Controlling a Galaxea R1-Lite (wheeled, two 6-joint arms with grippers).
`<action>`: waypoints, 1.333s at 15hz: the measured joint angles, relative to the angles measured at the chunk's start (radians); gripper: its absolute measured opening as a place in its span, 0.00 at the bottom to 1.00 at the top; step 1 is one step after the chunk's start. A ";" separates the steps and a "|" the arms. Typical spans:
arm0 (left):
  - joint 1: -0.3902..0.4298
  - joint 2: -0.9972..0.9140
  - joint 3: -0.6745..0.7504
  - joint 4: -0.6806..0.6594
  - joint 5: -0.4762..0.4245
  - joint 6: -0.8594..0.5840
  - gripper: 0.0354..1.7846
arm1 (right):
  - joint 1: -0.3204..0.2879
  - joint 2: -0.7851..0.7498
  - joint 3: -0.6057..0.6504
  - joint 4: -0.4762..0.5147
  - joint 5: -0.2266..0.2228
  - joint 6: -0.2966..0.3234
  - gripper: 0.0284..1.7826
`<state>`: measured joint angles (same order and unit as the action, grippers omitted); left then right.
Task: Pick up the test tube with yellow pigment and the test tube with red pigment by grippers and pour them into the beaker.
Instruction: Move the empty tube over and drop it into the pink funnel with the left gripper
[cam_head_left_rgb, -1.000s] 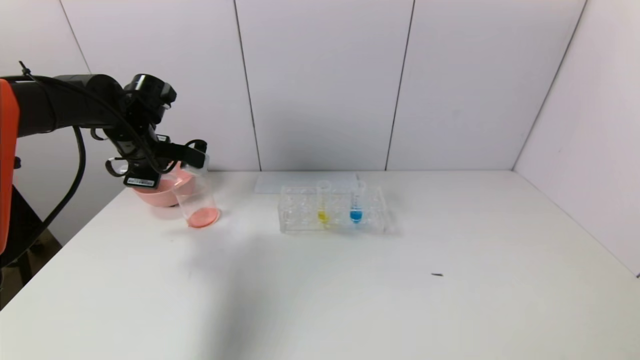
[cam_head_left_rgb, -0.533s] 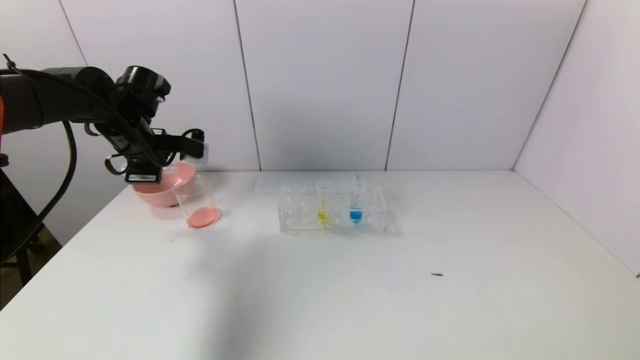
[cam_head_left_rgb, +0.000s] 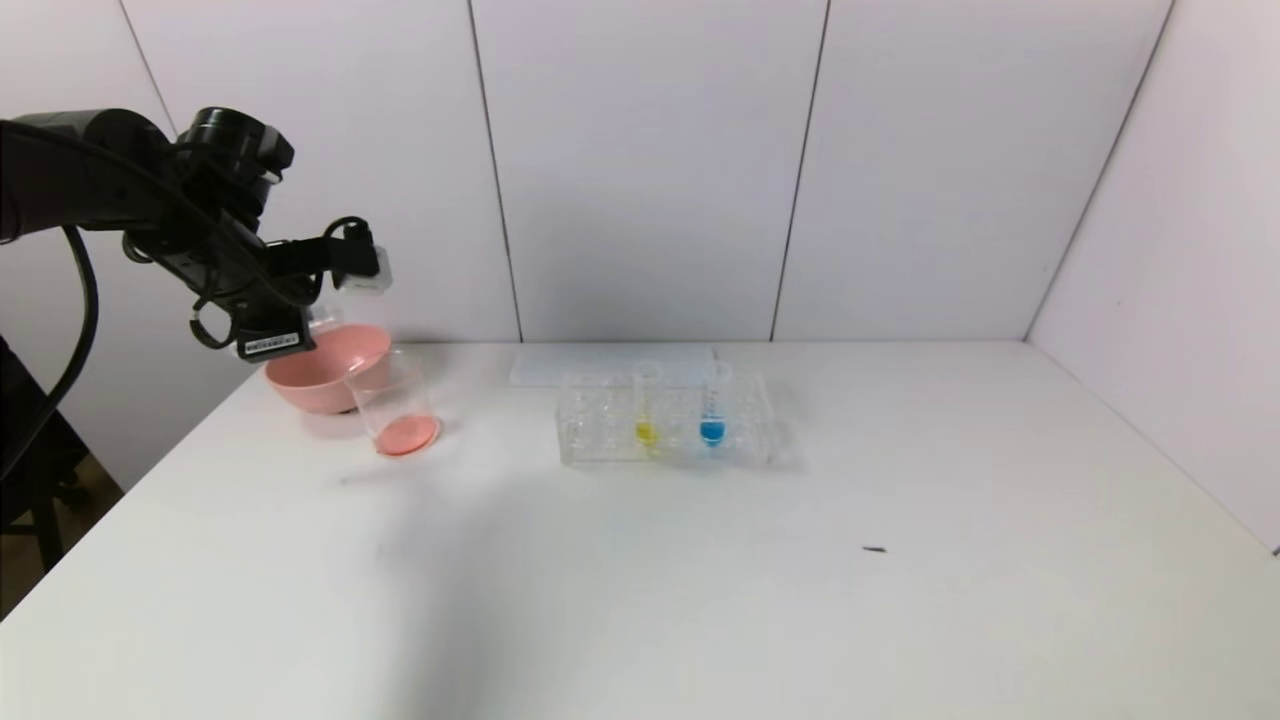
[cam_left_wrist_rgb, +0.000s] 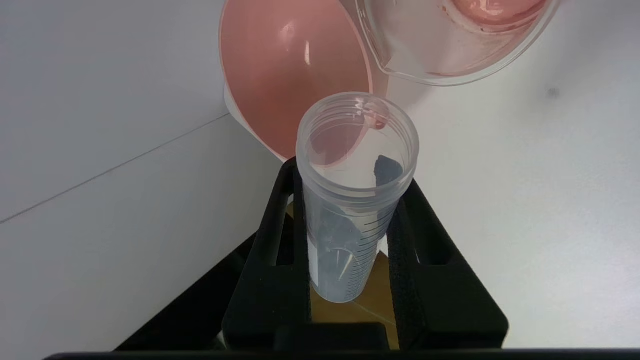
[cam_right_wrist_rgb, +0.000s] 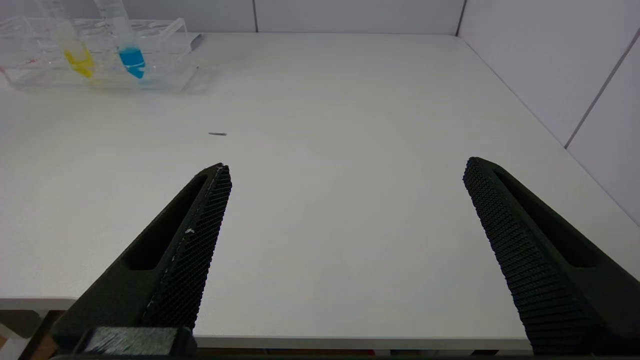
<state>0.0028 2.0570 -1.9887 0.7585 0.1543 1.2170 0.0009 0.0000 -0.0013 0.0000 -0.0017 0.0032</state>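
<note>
A: What's in the containers?
B: The beaker (cam_head_left_rgb: 393, 404) holds a pink-red pool; the test tube with yellow pigment (cam_head_left_rgb: 646, 402) stands in the rack (cam_head_left_rgb: 600, 432) beside a blue tube (cam_head_left_rgb: 712, 403).
A: And the grippers?
B: The left gripper (cam_left_wrist_rgb: 352, 215) is clamped on the test tube with red pigment (cam_left_wrist_rgb: 353, 195) — nearly drained — above the pink bowl (cam_head_left_rgb: 318, 372). The right gripper (cam_right_wrist_rgb: 345, 220) is spread wide over bare table (cam_head_left_rgb: 700, 580).

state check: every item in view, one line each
left gripper: shut on the red test tube, above the pink bowl
red test tube: emptied, one red drop at its mouth
beaker: upright, pink-red liquid at bottom
yellow test tube: upright in rack, filled
blue test tube: upright in rack, filled
pink bowl: upright, empty
right gripper: open, empty
</note>
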 joint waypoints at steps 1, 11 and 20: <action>0.010 -0.007 0.000 -0.003 -0.034 -0.046 0.24 | 0.000 0.000 0.000 0.000 0.000 0.000 0.95; 0.159 -0.064 0.009 -0.008 -0.373 -0.366 0.24 | 0.000 0.000 0.000 0.000 0.000 0.000 0.95; 0.221 -0.093 0.055 -0.095 -0.559 -0.615 0.24 | 0.000 0.000 0.000 0.000 0.000 0.000 0.95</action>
<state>0.2236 1.9643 -1.9334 0.6632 -0.4051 0.6021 0.0009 0.0000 -0.0013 0.0000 -0.0017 0.0032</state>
